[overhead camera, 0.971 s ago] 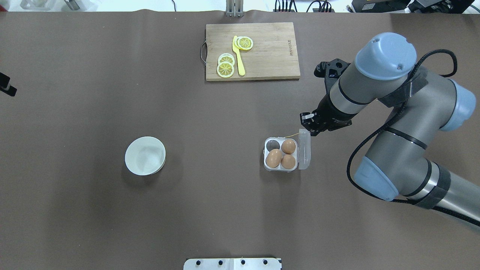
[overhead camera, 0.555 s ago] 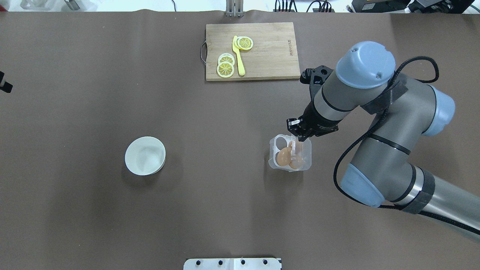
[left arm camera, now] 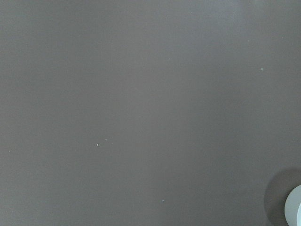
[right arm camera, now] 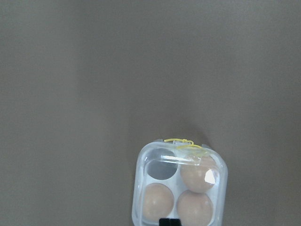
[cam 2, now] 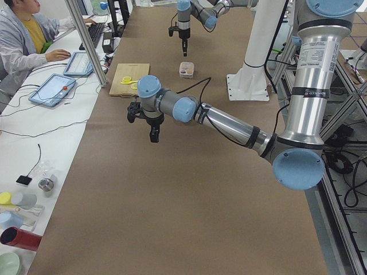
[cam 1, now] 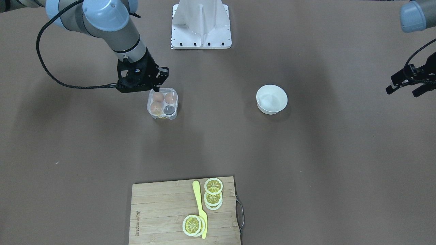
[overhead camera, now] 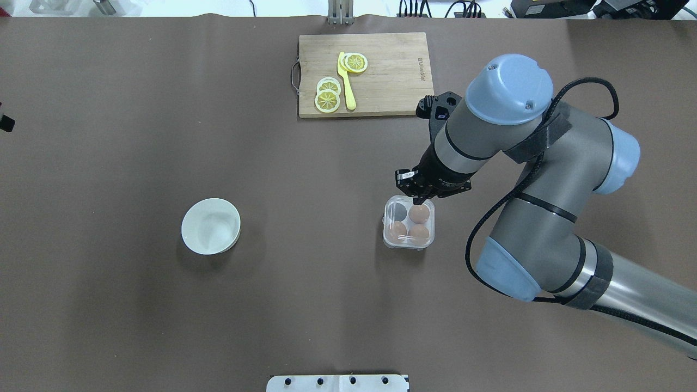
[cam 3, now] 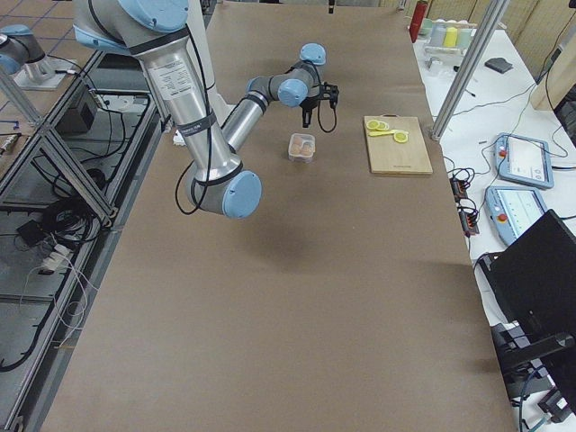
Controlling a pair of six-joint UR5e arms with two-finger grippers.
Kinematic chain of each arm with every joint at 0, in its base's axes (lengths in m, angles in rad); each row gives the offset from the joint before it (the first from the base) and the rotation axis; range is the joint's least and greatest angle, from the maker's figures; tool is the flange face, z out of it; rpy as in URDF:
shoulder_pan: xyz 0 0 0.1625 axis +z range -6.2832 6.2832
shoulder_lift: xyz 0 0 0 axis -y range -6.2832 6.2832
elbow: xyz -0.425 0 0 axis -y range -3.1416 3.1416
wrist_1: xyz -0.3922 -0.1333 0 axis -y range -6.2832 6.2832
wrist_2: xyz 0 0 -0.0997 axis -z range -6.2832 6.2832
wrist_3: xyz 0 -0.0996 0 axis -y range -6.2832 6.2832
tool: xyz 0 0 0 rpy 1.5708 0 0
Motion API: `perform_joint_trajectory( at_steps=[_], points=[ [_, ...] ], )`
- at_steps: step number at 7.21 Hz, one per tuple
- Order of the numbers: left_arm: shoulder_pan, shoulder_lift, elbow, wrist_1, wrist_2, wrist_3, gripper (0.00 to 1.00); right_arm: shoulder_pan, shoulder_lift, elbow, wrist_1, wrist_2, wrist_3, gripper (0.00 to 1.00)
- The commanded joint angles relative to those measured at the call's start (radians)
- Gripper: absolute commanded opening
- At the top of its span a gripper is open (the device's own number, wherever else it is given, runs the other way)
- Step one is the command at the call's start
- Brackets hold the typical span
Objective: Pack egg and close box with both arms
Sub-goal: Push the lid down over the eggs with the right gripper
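Lid (right arm camera: pixel 181 186) has just dropped over the box (overhead camera: pixel 408 224), open a second ago. Three eggs (overhead camera: pixel 418 213) inside, one cup empty. My right fingers (right arm camera: pixel 169 221), pinched together and empty, sit at the box's far edge. Left fingers (cam 1: pixel 420 90) are spread, empty, well away. Closing looks nearly done.

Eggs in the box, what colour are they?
Brown-orange, all three eggs, seen through the clear box. The right wrist view shows them best.
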Motion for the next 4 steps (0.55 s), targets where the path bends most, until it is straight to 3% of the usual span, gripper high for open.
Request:
perform_joint_trajectory(
  at_steps=[1, 3, 4],
  points=[
    [-0.001, 0.013, -0.006, -0.003, -0.003, -0.001, 0.97, 0.003, -0.001, 0.004, -0.004, 0.004, 0.002, 0.00],
    [-0.001, 0.017, -0.010, -0.006, 0.004, 0.002, 0.97, 0.127, -0.045, 0.019, -0.007, 0.068, -0.038, 0.00],
    [-0.004, 0.016, -0.007, -0.008, 0.010, 0.010, 0.97, 0.214, -0.100, 0.039, -0.007, 0.092, -0.160, 0.00]
  ],
)
